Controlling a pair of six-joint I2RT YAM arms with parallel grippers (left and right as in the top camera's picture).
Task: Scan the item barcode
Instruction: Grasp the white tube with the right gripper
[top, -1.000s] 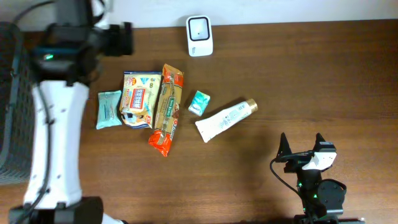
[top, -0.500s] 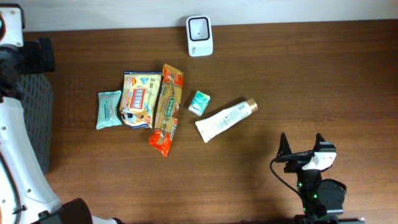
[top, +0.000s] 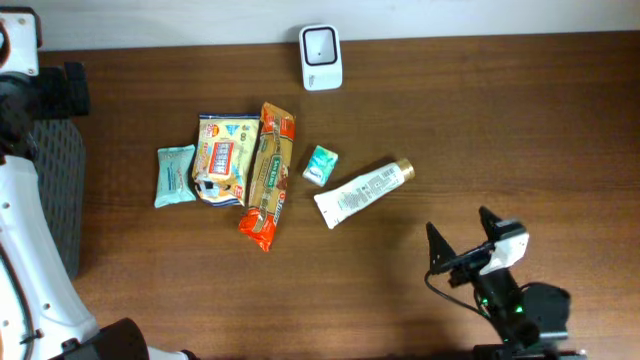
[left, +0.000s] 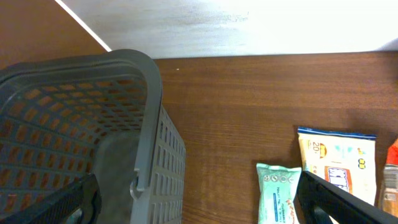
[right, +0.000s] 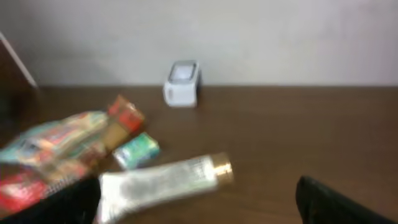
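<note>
The right gripper (top: 459, 232) has swung a little to the left and turned since half a second ago. The left gripper swung to the left just before that and is now still. Nothing else has moved.

On the far left stands one dark grey plastic basket with holes (left: 149, 124). The left gripper (left: 198, 193) hangs above the basket's edge. Its jaws are wide apart and hold nothing.

Five packed things lie in a bunch on the brown wooden table (top: 520, 120). First is one flat teal pack of wipes (top: 175, 175), with its long side running far to near. Just beside it is one yellow snack bag (top: 222, 160). One long orange and red snack packet (top: 267, 175) lies tight against the bag, running far to near on a small slant. Next, one small teal packet (top: 320, 165) sits alone. Straight behind it, at the far edge and well apart, stands one white scanner (top: 321, 44). Then comes one white tube with a gold cap (top: 363, 192). The tube lies on a slant, with its cap pointing far right and its flat end near left.

On the right, the right gripper sits near the tube but not touching it. Its jaws are wide apart and hold nothing.
</note>
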